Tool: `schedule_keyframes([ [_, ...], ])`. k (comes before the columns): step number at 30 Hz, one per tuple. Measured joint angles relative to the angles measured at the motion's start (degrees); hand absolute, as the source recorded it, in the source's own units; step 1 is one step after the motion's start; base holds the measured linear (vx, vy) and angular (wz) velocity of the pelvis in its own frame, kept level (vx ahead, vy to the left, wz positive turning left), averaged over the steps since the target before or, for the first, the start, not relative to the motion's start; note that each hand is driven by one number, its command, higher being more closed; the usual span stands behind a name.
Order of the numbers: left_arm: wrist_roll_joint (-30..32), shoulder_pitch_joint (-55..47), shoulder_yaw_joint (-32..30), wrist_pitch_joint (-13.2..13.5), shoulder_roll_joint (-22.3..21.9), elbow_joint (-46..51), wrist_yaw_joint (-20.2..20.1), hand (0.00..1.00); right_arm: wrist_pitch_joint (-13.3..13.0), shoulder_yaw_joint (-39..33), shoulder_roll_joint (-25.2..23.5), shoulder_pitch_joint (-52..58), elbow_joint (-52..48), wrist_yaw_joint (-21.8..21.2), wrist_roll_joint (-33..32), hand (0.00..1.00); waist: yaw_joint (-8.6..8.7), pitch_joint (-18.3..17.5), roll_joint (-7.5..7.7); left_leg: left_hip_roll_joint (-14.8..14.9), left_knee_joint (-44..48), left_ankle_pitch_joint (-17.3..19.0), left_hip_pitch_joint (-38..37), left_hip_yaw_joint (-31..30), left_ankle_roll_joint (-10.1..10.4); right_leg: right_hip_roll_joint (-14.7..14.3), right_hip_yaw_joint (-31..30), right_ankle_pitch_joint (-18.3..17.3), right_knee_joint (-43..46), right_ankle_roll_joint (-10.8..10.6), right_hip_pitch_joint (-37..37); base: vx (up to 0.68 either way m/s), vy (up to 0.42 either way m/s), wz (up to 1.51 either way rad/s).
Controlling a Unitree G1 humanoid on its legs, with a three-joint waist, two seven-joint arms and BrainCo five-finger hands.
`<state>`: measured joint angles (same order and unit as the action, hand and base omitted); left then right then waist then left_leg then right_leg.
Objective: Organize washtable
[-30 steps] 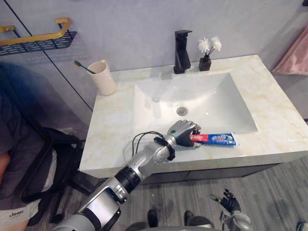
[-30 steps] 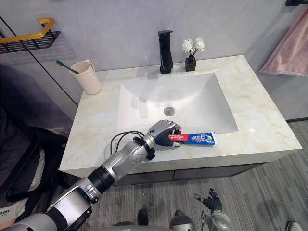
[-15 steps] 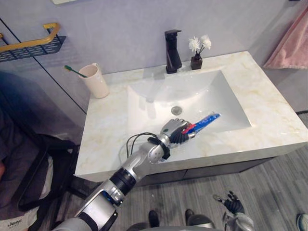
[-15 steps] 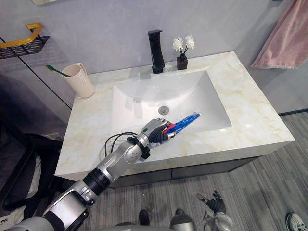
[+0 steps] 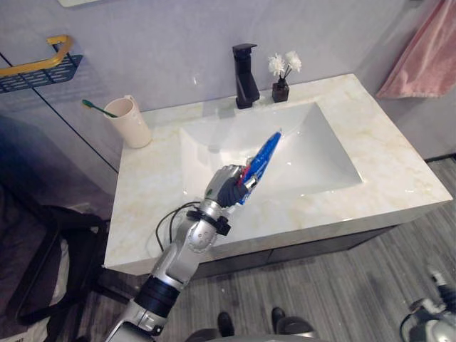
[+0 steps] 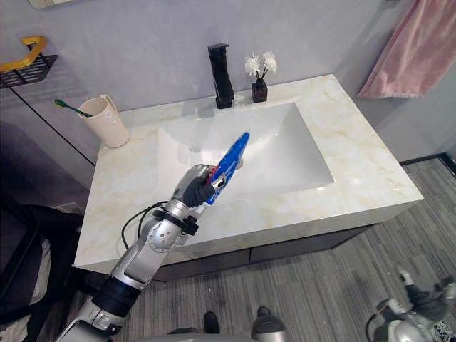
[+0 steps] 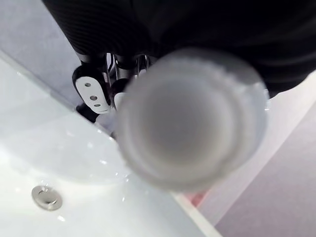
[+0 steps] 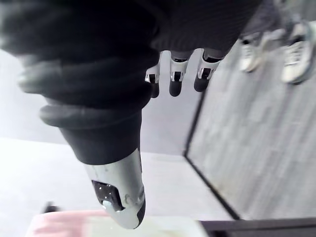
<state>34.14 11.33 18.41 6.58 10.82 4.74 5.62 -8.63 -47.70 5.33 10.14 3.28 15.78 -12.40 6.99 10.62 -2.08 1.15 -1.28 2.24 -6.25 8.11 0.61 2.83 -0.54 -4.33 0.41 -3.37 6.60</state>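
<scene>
The counter (image 5: 388,164) right of the basin (image 5: 306,149) lies open; cup (image 5: 128,122), faucet (image 5: 246,65) and vase (image 5: 281,91) stand along the back.

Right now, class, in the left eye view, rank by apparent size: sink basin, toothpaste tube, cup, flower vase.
sink basin
toothpaste tube and cup: alike, and the tube is nearer the camera, so unranked
flower vase

- The left arm (image 5: 177,258) reaches forward from the lower left, its silver-grey forearm nearly straight and its wrist under the dark ribbed cover.
- The left hand (image 5: 225,188) has its fingers curled round the lower end of a toothpaste tube (image 5: 259,162).
- The right hand (image 8: 120,191) is swinging up at the robot's right side, with its fingers spread open and its thumb straight.
</scene>
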Motion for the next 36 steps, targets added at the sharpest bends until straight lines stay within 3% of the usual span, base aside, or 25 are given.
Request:
schedule_keyframes([
  [4,-1.2,-1.0,-1.4,0.1,-0.1,0.9,0.7,1.0,-2.8,1.9,3.4,-6.0,-7.7,1.9,1.2,0.0,-0.36,-1.2,1.04,0.3,0.3,0.0,0.2,0.2,0.1,-0.4,-0.4,0.1,0.3,0.1,-0.4,-0.06,-0.037,-0.06],
  [7,-3.0,-1.6,-1.7,0.3,-0.1,3.8,0.7,1.0,-6.0,8.3,8.9,-11.0,-12.3,1.1,-0.6,0.0,-1.6,-1.5,1.05,0.4,0.5,-0.1,0.7,0.0,0.1,-0.6,-0.7,0.4,0.4,0.2,-0.9,-0.03,-0.013,-0.06],
  [12,-7.6,-1.1,-2.7,1.5,-0.5,7.7,0.9,1.0,-9.7,26.6,16.3,-24.0,-16.1,-6.0,-9.7,0.0,-2.54,-1.7,1.02,0.3,1.8,-0.1,1.7,-1.7,0.1,-0.4,1.0,0.6,0.4,0.0,-0.6,-0.02,-0.025,0.2],
  [16,-8.8,0.1,-2.2,1.5,-0.5,8.1,2.2,1.0,-9.6,41.3,13.8,-31.6,-15.9,-8.5,-14.1,0.0,-5.28,-2.9,0.76,0.0,1.9,-0.5,2.0,-3.9,0.0,-0.2,3.9,0.6,0.4,0.0,0.2,-0.01,-0.029,0.31],
  [23,-8.8,4.1,-1.3,1.4,-1.4,8.2,7.2,1.0,-6.8,53.0,4.3,-37.3,-10.8,-8.8,-16.9,0.0,-8.0,-3.0,0.93,-1.6,1.0,-2.2,2.9,-6.7,-1.0,1.4,7.2,0.7,0.1,0.0,0.4,-0.04,0.005,0.24],
  [31,-8.7,4.1,-0.9,0.4,-1.7,8.1,9.2,1.0,-5.0,58.3,0.4,-37.3,-8.2,-9.9,-20.9,0.0,-7.93,-3.3,1.41,-2.7,-3.1,-5.5,2.6,-8.7,-1.5,2.2,9.6,1.4,-0.7,-0.6,0.1,-0.05,0.004,0.15],
  [36,-8.7,4.1,0.5,0.2,-1.7,8.1,9.6,1.0,-4.3,61.2,-1.8,-37.3,-3.9,-10.1,-22.5,0.0,-8.01,-4.0,2.73,-2.9,-4.0,-6.2,2.5,-9.2,-1.5,2.3,10.1,1.6,-1.0,-0.6,0.0,-0.04,-0.006,0.05],
])
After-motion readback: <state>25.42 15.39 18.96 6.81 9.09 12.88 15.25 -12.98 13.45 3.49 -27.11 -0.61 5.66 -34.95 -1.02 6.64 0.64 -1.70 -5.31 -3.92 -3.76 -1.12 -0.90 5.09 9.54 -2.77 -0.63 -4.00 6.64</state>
